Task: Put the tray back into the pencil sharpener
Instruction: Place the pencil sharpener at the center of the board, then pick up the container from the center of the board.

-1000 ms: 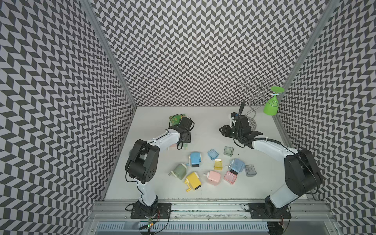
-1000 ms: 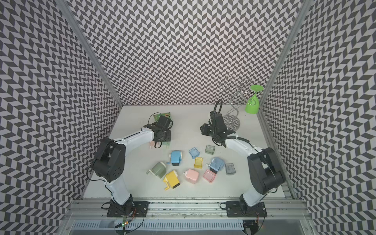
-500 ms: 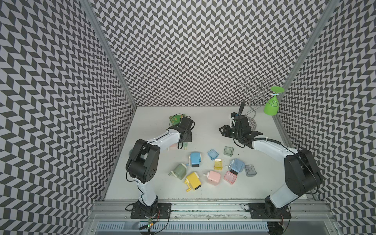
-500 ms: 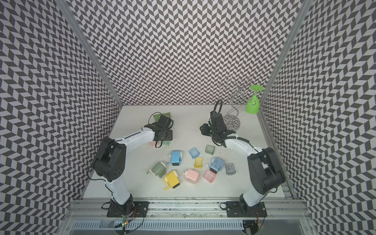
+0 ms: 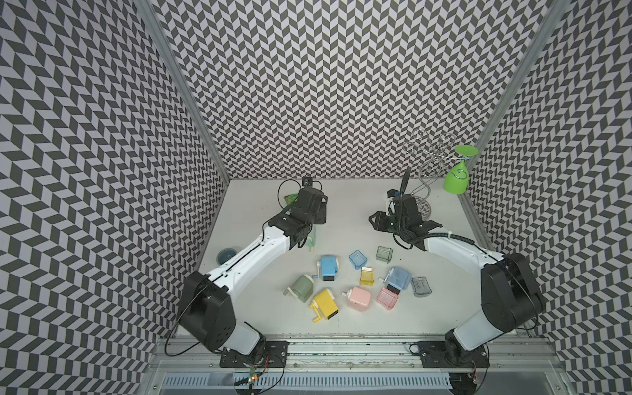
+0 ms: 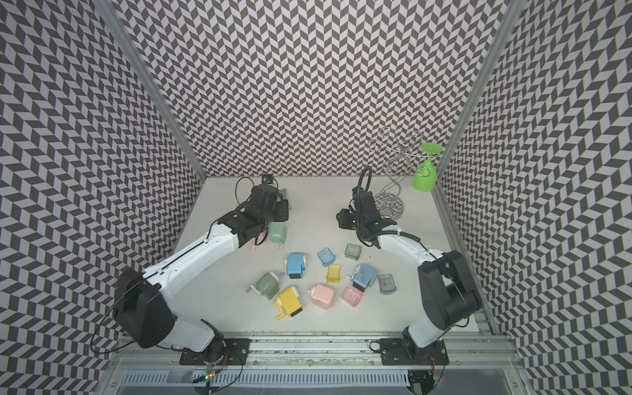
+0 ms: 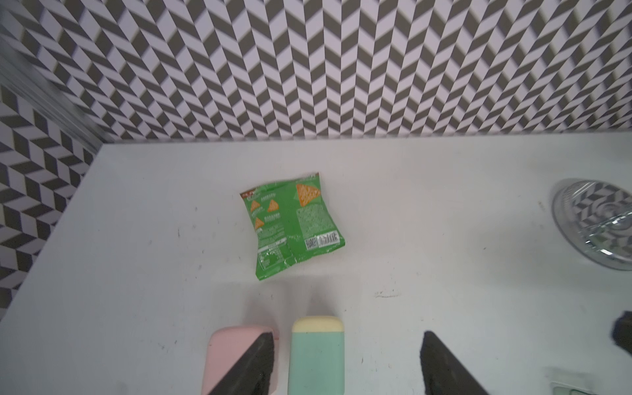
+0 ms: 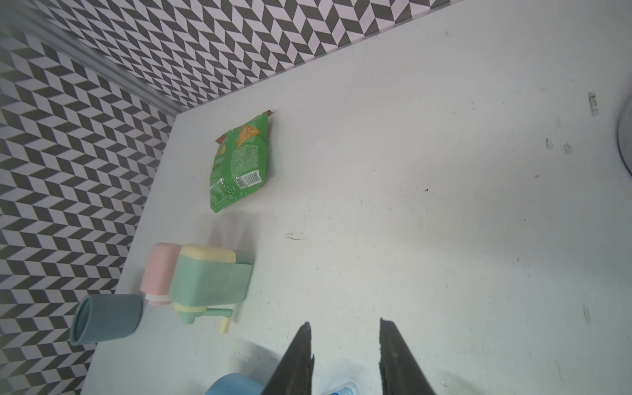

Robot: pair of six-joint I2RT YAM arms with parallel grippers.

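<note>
Chevron walls, scuffed white tabletop — boxy pastel pencil sharpeners mid-table, translucent square trays loose among them. Left gripper spread clear of rounded mint sharpener; right gripper parted, empty.

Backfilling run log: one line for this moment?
left pincer: open, empty | right pincer: open, empty | yellow tray: not inserted

The white tabletop looks matt and scuffed, the snack bag glossy crinkled film, the mint sharpener smooth matt plastic, the blue tray translucent plastic, the wire rack shiny metal.
</note>
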